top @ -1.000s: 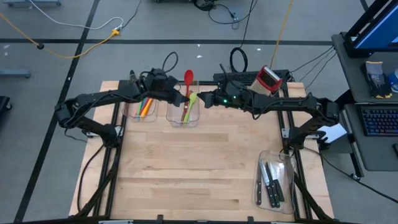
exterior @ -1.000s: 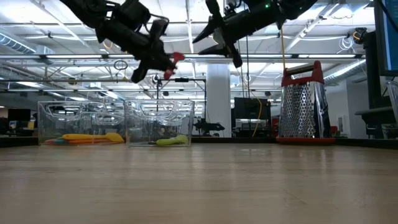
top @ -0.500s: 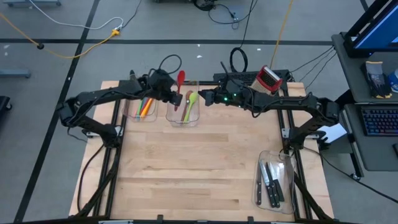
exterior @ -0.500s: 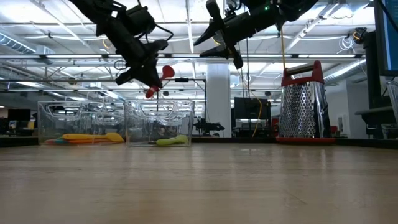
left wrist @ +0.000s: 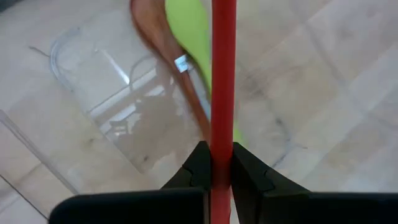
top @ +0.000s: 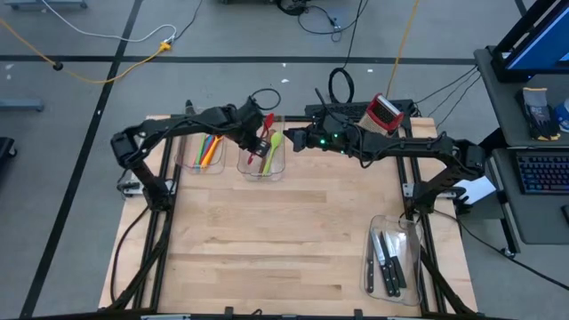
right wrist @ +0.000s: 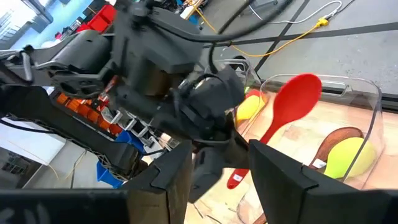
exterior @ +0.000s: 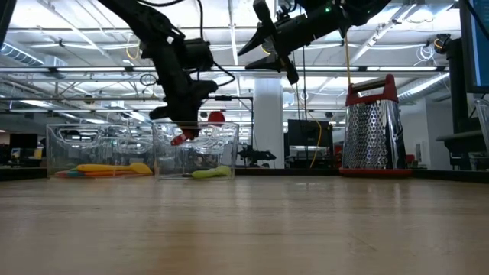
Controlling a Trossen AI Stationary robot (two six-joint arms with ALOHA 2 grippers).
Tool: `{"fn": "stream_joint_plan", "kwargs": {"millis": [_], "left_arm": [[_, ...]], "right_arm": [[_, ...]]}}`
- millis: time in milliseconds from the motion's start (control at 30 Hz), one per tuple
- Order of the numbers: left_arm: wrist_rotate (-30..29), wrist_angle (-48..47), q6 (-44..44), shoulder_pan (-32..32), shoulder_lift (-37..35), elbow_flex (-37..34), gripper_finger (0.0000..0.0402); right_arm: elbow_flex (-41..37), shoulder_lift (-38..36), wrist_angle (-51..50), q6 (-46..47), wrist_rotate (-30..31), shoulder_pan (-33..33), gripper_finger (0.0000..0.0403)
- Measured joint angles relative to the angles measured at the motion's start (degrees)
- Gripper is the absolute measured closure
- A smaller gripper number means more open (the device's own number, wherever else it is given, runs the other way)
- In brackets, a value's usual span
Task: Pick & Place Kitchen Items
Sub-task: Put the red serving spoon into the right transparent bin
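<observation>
Spoon drop in progress: your left gripper is clamped tight on the red spoon by its handle, hanging over the middle clear bin at the table's far side. Green spoon and wooden spoon already lie inside. Keep the handle angled into the bin mouth, lower until the bowl end clears the rim, then let go; watch that the long handle doesn't tip out over the wall. Your right gripper waits just beside, up high, fingers apart and holding nothing. Steel knives sit in the near right tray, well apart.
</observation>
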Motion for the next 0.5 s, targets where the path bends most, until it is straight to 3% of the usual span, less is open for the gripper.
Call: {"fn": "stream_joint_plan", "kwargs": {"millis": [500], "left_arm": [[0.98,0.81,1.46,0.17,7.45,0.02,0.0372]], "right_arm": [[0.0,0.0,0.0,-0.39,0.14,0.0,0.025]]}}
